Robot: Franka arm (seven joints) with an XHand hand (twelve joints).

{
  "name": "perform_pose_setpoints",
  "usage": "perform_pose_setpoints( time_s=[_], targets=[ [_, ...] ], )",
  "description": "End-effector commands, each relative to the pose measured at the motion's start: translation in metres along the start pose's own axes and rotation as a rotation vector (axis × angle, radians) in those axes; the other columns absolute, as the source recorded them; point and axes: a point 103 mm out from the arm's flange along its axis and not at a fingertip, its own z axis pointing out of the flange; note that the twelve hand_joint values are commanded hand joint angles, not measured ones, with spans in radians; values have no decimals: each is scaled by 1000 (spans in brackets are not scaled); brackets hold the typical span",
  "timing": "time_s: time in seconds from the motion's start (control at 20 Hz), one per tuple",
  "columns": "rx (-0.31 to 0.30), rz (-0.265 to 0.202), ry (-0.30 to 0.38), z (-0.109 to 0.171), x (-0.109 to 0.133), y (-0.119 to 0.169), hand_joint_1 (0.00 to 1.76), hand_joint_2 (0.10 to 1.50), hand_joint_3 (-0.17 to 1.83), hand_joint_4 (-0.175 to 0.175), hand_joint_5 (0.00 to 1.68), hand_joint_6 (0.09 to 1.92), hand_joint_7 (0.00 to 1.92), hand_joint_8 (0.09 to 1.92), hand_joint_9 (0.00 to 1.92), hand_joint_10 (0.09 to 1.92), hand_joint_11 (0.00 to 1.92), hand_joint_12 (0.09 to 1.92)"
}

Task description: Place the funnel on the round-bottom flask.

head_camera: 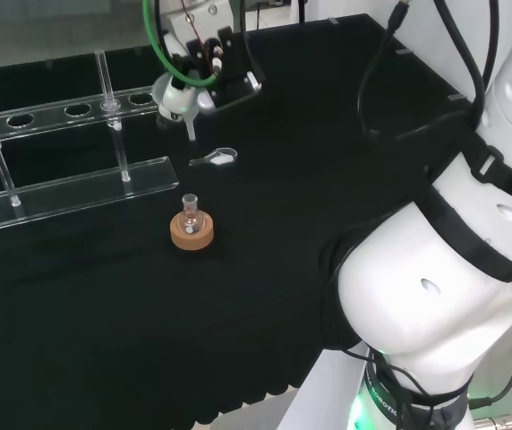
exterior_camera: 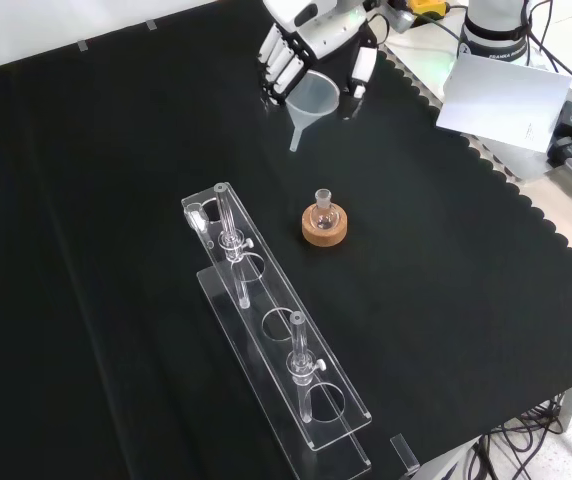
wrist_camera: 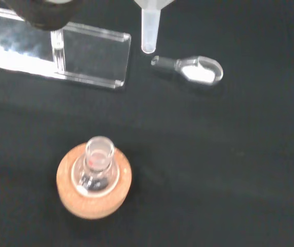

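Front view, L to R: a clear rack (exterior_camera: 266, 340) w/ glass tubes lies across the black-clothed desk (exterior_camera: 96, 200). Just right of its upper end sits the round-bottom flask (exterior_camera: 323, 211) on a cork ring (exterior_camera: 324, 230), neck up and open. Above that in the view, i.e. farther toward the arm, the hand (exterior_camera: 296, 50) is curled round the rim of the funnel (exterior_camera: 311, 100), gripping it; the funnel hangs clear of the cloth, stem pointing down and a bit left.

Head view, L to R: rack at far left, then the cork ring w/ flask at centre-left, then a small glass scoop (head_camera: 218, 159) w/ white powder lying on the cloth; the funnel is up above these, held off the desk, arm links big at right.

Wrist view: funnel stem tip sits close to the scoop, flask mouth well apart from it.

Step, as I read it: carry phase. Funnel is grasped and lifted, not yet over the flask.

Next move needs: shift the hand across till the stem is straight over the flask neck, get the stem vertical, then lower it into the mouth. Neck is narrow, so alignment matters; a sideways knock could tip the flask off its ring. Let go only once the funnel cone rests on the neck.
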Motion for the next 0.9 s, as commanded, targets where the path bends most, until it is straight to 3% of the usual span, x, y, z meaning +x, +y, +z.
perform_pose_setpoints(
  time_s=[0.05, 0.9],
  targets=[
    [30, -7, 57, 27, 3, 1, 866, 1075, -175, -7, 743, 599, 668, 673, 917, 463, 629, 1295],
    [89, -47, 92, 67, 17, 4, 864, 1079, -175, -7, 748, 607, 667, 676, 920, 461, 627, 1293]
  ],
)
